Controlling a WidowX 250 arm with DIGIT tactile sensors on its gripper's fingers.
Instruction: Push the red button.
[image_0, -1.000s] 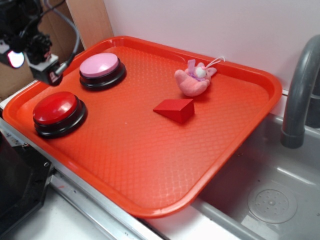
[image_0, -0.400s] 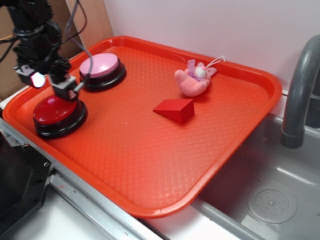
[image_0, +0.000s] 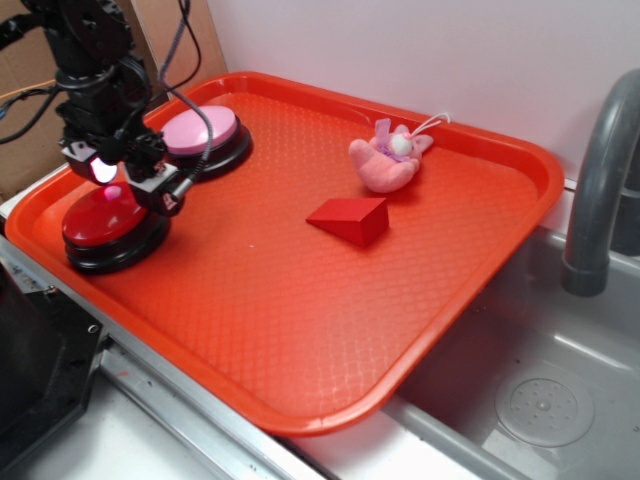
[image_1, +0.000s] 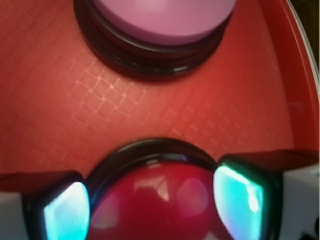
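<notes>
The red button (image_0: 97, 224), a glossy red dome on a black base, sits at the tray's near left corner. My gripper (image_0: 125, 192) hangs directly over it, very low. Whether it touches the dome I cannot tell. In the wrist view the red button (image_1: 165, 202) fills the gap between my two fingers (image_1: 240, 192), which stand wide apart. The gripper (image_1: 152, 200) is open and holds nothing. The arm hides the button's back edge in the exterior view.
A pink-topped button (image_0: 202, 132) stands just behind the red one, and it shows as the pink button (image_1: 165, 20) in the wrist view. A small red wedge (image_0: 350, 218) and a pink plush toy (image_0: 390, 156) lie mid-tray. The orange tray (image_0: 300, 330) borders a sink (image_0: 540, 400) with a grey faucet (image_0: 600, 190).
The gripper has moved right and down from the tray's left edge to just above the red button. The red button has shifted slightly to the left. Nothing else has moved.
</notes>
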